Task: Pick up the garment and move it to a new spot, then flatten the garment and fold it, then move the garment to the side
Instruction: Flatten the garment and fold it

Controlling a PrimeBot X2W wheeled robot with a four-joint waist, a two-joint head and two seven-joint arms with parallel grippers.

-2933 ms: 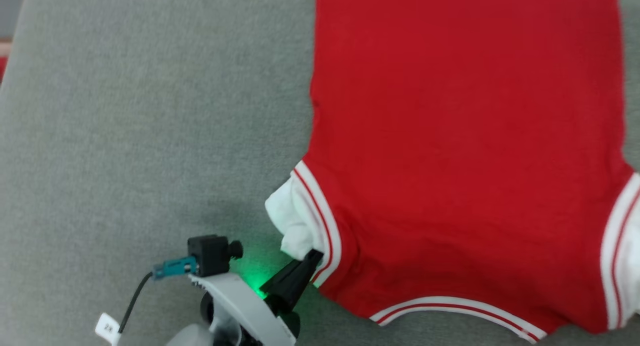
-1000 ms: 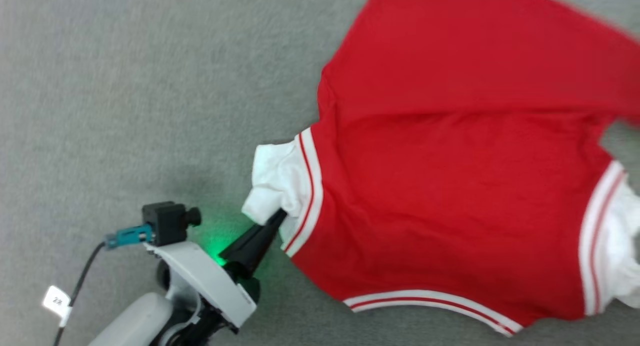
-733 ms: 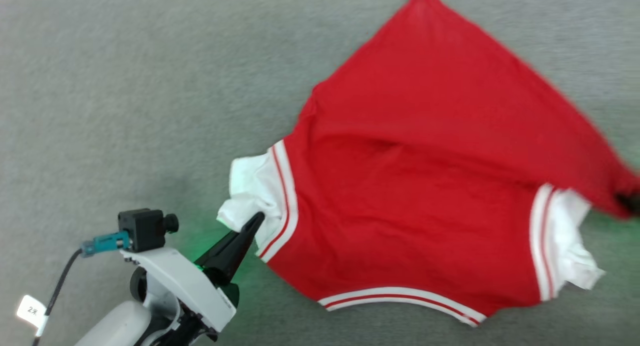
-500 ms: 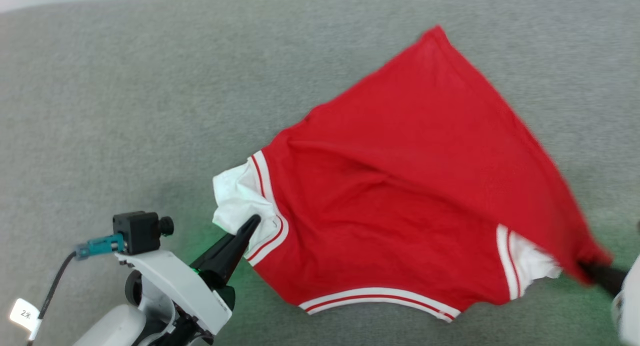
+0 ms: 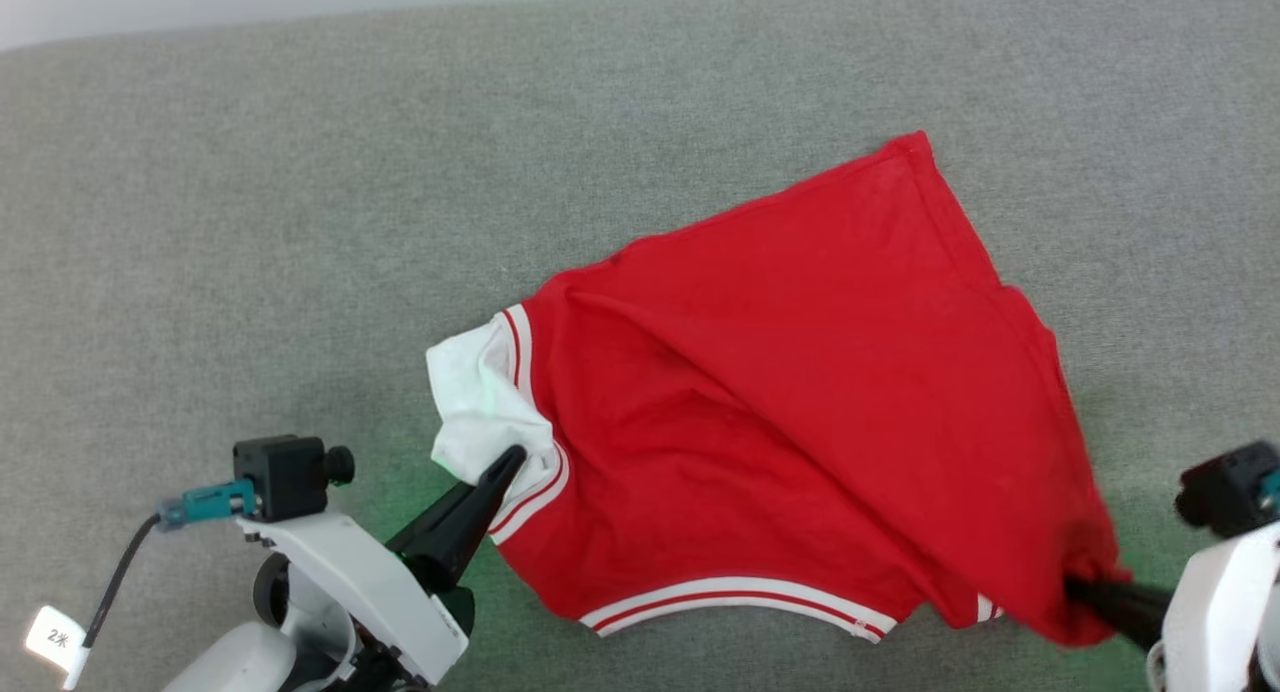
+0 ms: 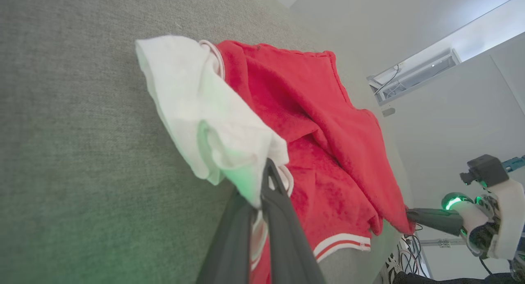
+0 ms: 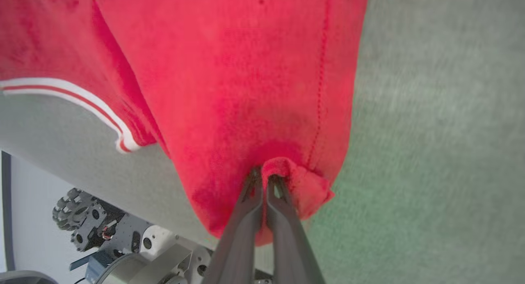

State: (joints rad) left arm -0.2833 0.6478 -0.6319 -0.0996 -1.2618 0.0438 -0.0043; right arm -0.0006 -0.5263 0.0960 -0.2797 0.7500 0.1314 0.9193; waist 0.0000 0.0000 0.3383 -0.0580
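The garment [image 5: 800, 392], red with white striped trim, lies back side up on the grey surface; its lettering is hidden. My left gripper [image 5: 510, 459] is shut on the white left sleeve [image 5: 480, 407], seen bunched at the fingertips in the left wrist view [image 6: 213, 128]. My right gripper [image 5: 1075, 590] is shut on a red hem corner [image 7: 283, 169] folded diagonally over the right side, covering the right sleeve. The right gripper [image 6: 410, 213] also shows in the left wrist view, pinching the garment [image 6: 328, 124]. The striped neckline band [image 5: 740, 597] runs along the near edge.
Grey fabric-covered surface [image 5: 300, 222] extends wide to the left and behind the garment. Its far edge [image 5: 400, 7] meets a pale wall. The near edge [image 7: 82, 140] drops off close to the grippers, with the robot's base and wheels [image 7: 94, 226] below.
The head camera has tilted, showing the surface's far edge. My right gripper pulled the far hem corner down over the right sleeve toward the near right. The left gripper kept its hold.
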